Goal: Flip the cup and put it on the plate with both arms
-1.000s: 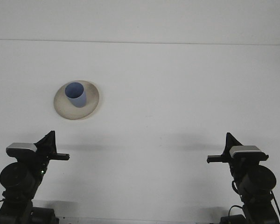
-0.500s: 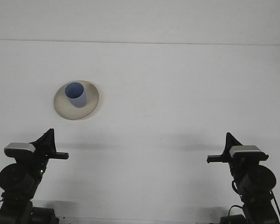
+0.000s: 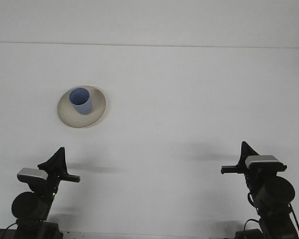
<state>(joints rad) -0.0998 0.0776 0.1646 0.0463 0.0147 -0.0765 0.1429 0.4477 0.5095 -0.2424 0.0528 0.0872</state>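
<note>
A blue cup (image 3: pixel 81 101) stands upright with its mouth up on a round cream plate (image 3: pixel 96 110) at the left of the white table. My left gripper (image 3: pixel 61 167) hangs near the front edge, well in front of the plate and holding nothing. At the front right my right gripper (image 3: pixel 238 163) is also far from the cup and carries nothing.
The white tabletop (image 3: pixel 189 99) runs back to a pale wall whose lower edge (image 3: pixel 189 46) crosses the view. The arm bases with their cameras take up the two front corners.
My left arm has dropped lower and shifted a little to the right. The right arm, cup and plate have not moved.
</note>
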